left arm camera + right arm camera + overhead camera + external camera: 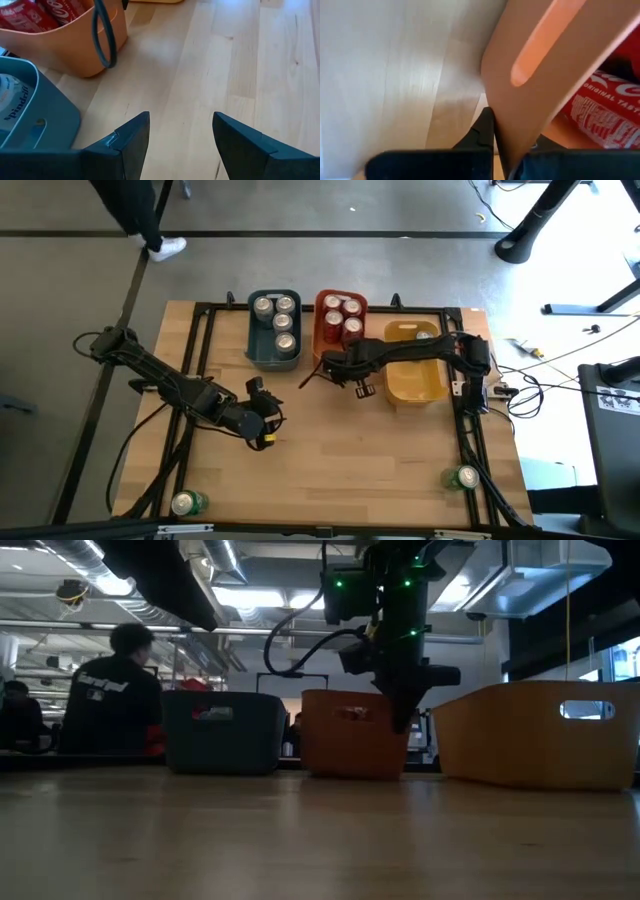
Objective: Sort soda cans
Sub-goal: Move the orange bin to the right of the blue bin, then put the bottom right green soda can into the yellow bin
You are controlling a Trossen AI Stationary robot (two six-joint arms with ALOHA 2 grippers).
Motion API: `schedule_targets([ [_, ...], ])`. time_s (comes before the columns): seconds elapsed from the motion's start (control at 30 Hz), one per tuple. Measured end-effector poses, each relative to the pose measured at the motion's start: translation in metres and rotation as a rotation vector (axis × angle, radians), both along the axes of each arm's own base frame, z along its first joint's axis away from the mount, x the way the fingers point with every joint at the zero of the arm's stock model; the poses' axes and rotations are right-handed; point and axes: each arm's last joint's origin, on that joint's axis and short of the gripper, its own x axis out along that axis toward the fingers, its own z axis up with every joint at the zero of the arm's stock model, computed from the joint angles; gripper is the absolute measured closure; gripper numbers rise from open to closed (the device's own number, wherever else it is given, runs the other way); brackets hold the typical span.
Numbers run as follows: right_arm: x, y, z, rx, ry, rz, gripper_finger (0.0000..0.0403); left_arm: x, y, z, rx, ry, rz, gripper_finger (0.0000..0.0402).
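Two green soda cans (187,502) lie at the desk's (340,470) near corners. The left pincer (262,420) hovers spread over open mid-desk. The right pincer (495,131) is pinching the orange bin's (322,330) near wall; red cans (341,317) inside, silver cans (275,318) in the blue-grey bin (254,352).

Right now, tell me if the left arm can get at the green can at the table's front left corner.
Probably yes. The left end effector hangs open and empty over bare wood, and nothing lies between it and the green can. The right end effector is shut on the orange bin's wall, well away.
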Motion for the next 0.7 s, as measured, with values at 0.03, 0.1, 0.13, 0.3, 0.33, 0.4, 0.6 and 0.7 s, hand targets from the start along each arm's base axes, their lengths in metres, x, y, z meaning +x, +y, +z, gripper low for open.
schedule_targets([
  [0.03, 0.0, 0.0, 0.0, 0.009, -0.008, -0.012, 0.0382, 0.0, 0.0, 0.0, -0.002, -0.001, 0.001, 0.0194],
  [0.1, 0.001, -0.002, 0.0, 0.011, -0.028, -0.034, 0.036, 0.0, 0.0, 0.0, -0.002, -0.001, 0.002, 0.0194],
  [0.13, 0.003, -0.002, -0.001, 0.01, -0.041, -0.041, 0.0347, 0.0, 0.0, 0.0, -0.002, -0.001, 0.002, 0.0194],
  [0.3, 0.004, -0.002, -0.002, 0.007, -0.045, -0.056, 0.0269, 0.0, 0.0, 0.0, -0.003, -0.001, 0.002, 0.0194],
  [0.33, 0.004, 0.001, 0.0, 0.006, -0.039, -0.055, 0.0255, 0.0, 0.0, 0.0, -0.002, -0.001, 0.002, 0.0194],
  [0.4, 0.002, 0.005, 0.007, 0.002, -0.008, -0.06, 0.0234, 0.0, 0.0, 0.0, -0.002, -0.001, 0.002, 0.0194],
  [0.6, 0.003, 0.027, 0.052, 0.018, 0.001, -0.146, 0.0204, 0.0, 0.0, 0.0, 0.001, 0.001, -0.001, 0.0194],
  [0.7, -0.001, 0.043, 0.074, 0.085, -0.001, -0.209, 0.0201, 0.0, 0.0, 0.0, 0.001, 0.001, -0.001, 0.0194],
])
